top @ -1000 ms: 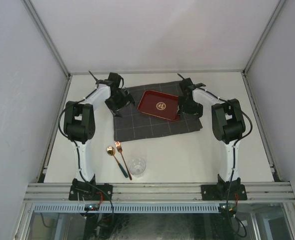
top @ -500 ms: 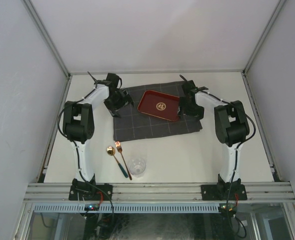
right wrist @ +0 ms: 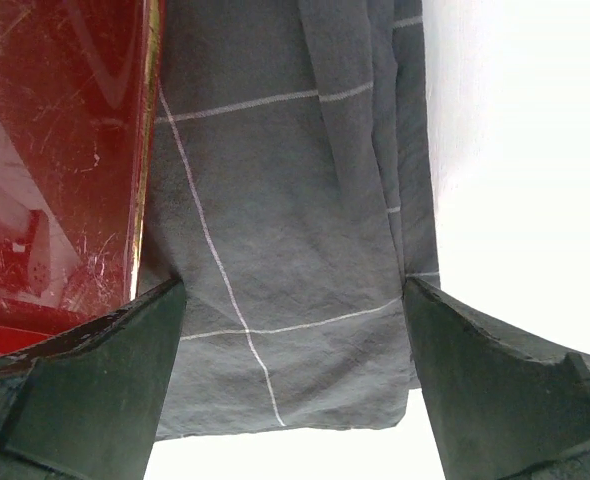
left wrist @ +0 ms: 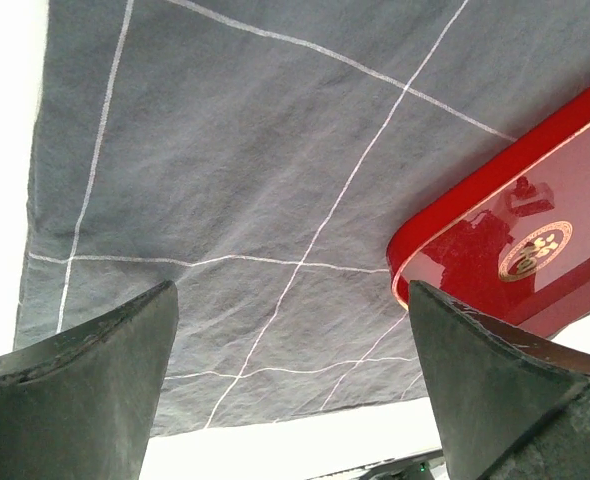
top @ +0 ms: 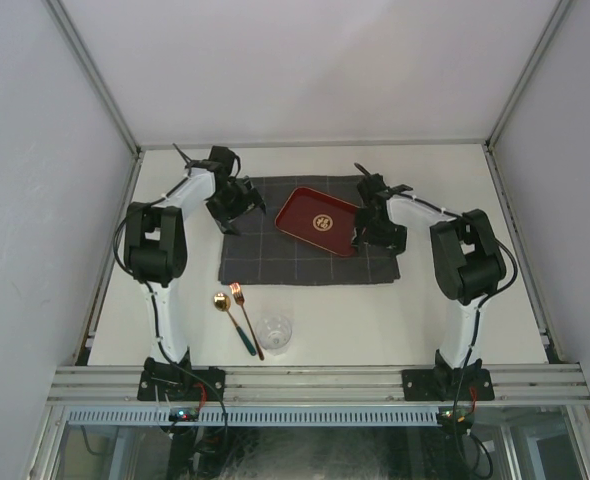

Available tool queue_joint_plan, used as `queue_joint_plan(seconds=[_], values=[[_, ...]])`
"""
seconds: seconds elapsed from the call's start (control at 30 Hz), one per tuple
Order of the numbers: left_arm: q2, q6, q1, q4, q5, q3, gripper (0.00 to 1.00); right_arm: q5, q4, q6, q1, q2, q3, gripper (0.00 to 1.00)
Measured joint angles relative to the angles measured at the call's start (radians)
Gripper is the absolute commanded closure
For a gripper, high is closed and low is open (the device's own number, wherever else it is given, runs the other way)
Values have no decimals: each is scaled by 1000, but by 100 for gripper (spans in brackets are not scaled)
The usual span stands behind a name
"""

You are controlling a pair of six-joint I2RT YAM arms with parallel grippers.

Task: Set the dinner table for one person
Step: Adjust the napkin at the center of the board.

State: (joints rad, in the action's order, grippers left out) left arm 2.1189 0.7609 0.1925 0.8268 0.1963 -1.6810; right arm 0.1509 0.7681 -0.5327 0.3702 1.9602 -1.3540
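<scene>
Since the earlier pictures the checked cloth [top: 305, 250] has turned, so that its edges now run almost square to the frame, and the red tray [top: 320, 220] on it has turned with it. The right gripper has also shifted: the left gripper [top: 237, 196] stands over the upper left corner of the cloth, and the right gripper [top: 373, 226] is at its right side, just beside the tray.

I judge the step in hand to be the straightening of the cloth as a place mat. To do it well, both arms should act on the cloth evenly and low, so that it does not wrinkle and the tray does not slide off. The right wrist view shows a long fold along the right border of the cloth. This fold should be smoothed before the spoon [top: 220, 300], the fork [top: 239, 293] and the glass [top: 274, 332], which wait in the lower left of the top view, are brought.

Both pairs of jaws stand wide apart and hold nothing. The dinner table [top: 375, 320] lies under everything. In the left wrist view its pale surface shows at the left edge and along the bottom, and cloth lies between the jaws. In the right wrist view it shows at the right, partly between the jaws.
</scene>
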Motion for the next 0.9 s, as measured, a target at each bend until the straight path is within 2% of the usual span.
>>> queue_joint_plan(seconds=[0.37,0.73,0.9], values=[[5,-22,-9,24,30,-2,0,0,51,-49,25,-67,88,10],[7,-24,-10,21,52,1,0,-31,46,-57,-2,-79,113,10],[8,-22,-10,-3,76,47,0,-55,43,-52,-23,-79,116,10]])
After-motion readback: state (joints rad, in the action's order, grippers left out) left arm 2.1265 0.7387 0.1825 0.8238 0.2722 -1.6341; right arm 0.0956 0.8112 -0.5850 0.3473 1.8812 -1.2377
